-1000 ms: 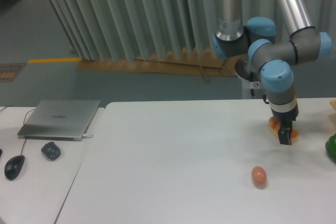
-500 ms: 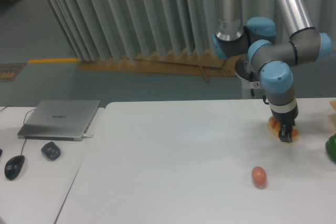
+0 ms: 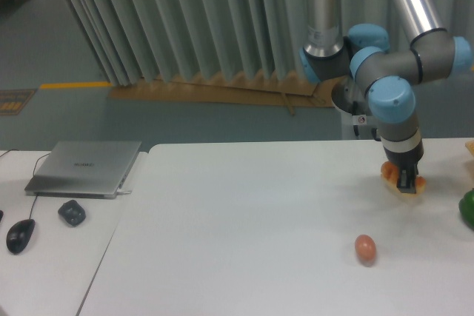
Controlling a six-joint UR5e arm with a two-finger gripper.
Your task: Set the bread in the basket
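1. We find the gripper point(image 3: 406, 181) at right of frame, fingers closed on the bread point(image 3: 389, 175).
2. An egg point(image 3: 364, 248) lies apart, lower right.
3. A green object point(image 3: 467, 209) sits at the right edge.
4. Laptop point(image 3: 85, 167) and mouse point(image 3: 20, 235) lie far left.

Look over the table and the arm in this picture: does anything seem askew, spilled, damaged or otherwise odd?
Nothing stands out. The gripper is at the bread near the table's right side, and the egg lies apart, whole. The laptop is closed. No basket shows.
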